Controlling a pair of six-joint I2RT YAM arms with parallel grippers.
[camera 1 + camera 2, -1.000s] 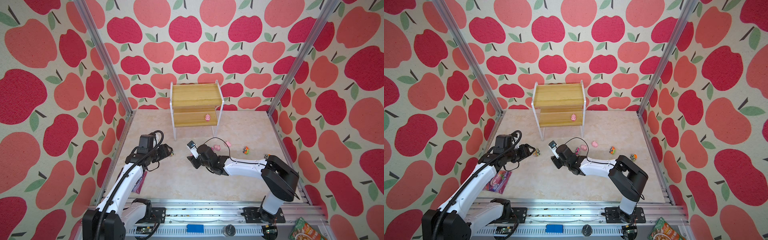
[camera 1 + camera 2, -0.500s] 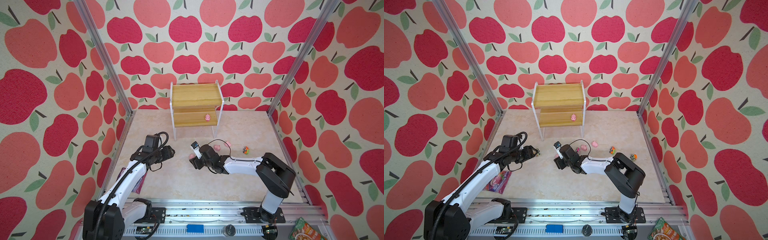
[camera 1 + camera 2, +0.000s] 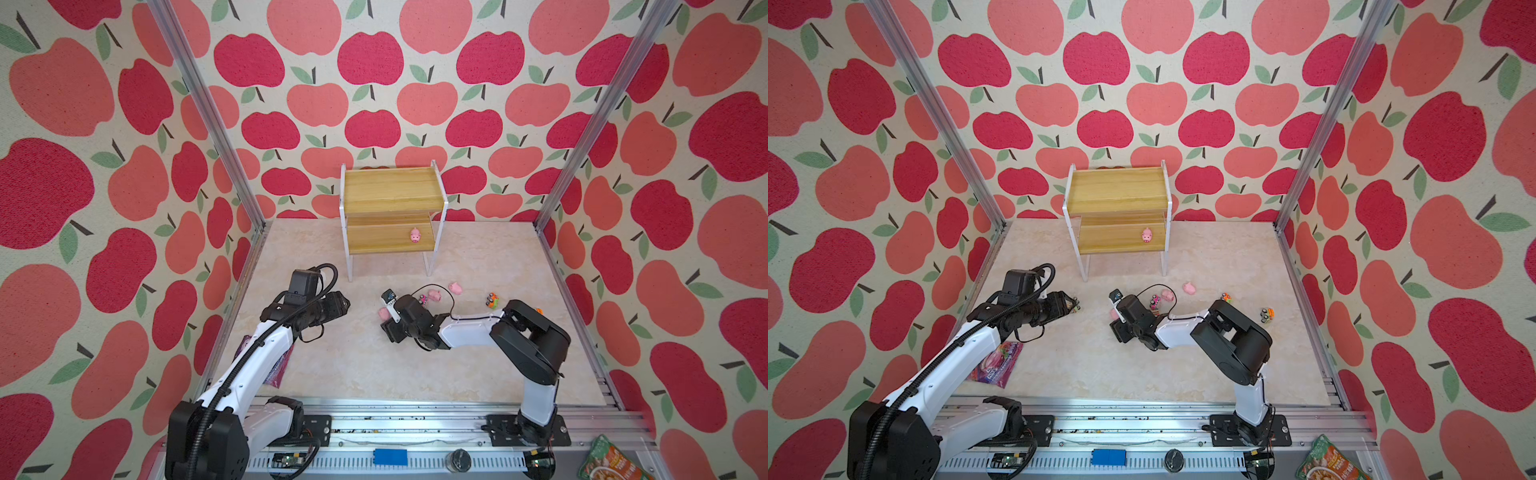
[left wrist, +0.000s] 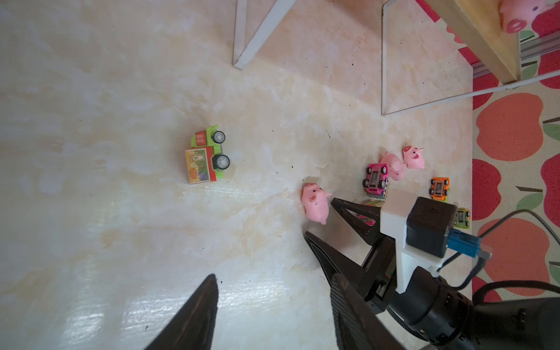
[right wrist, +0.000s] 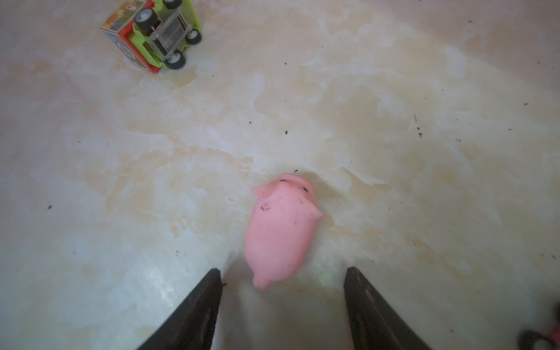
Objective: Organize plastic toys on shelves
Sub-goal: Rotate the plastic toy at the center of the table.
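Four pink pigs are showing across the views. A first pig is sitting at the right end of the lower board of the shelves, which are standing at the centre of the frame, at the back of the bench. A second pig and a third pig are lying on the bench just below the shelves' right leg, with a pink truck just beside the second. The right end effector is standing released with its fingers spread. The fourth pig is lying at lower centre of the right wrist frame, its rear end between the fingertips and touching neither. The left end effector is likewise gaping with nothing in it at the bottom of the left wrist frame. A green truck is lying on its side left of centre there, well apart from the fingers. An orange-green truck is resting right of the pigs, and a purple packet is lying beside the left arm at lower left.
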